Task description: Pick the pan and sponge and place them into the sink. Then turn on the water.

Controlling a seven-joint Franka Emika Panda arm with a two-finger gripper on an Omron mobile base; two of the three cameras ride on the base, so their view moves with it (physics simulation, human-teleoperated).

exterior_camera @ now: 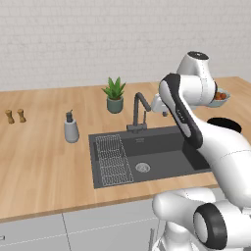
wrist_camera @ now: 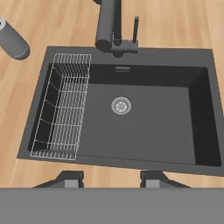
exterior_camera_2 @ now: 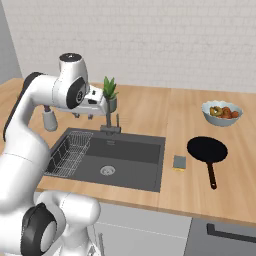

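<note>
The black pan (exterior_camera_2: pixel 207 149) lies on the wooden counter right of the sink, its thin brown handle pointing toward the front edge. The small yellow sponge (exterior_camera_2: pixel 179 162) lies flat between the pan and the sink's right rim. The dark grey sink (wrist_camera: pixel 148 122) (exterior_camera_2: pixel 127 162) (exterior_camera: pixel 164 152) holds a wire rack (wrist_camera: pixel 61 113) at its left end and a round steel drain (wrist_camera: pixel 121 105). My gripper (wrist_camera: pixel 111 179) (exterior_camera_2: pixel 83 115) hangs above the sink near the faucet (wrist_camera: pixel 107 26), pointing down, open with nothing between its fingers.
A grey soap dispenser (exterior_camera: pixel 71 128) stands left of the sink, with a potted plant (exterior_camera: pixel 114 95) behind the faucet. A grey fruit bowl (exterior_camera_2: pixel 222 112) sits behind the pan. Two small shakers (exterior_camera: pixel 14 116) stand at the far left.
</note>
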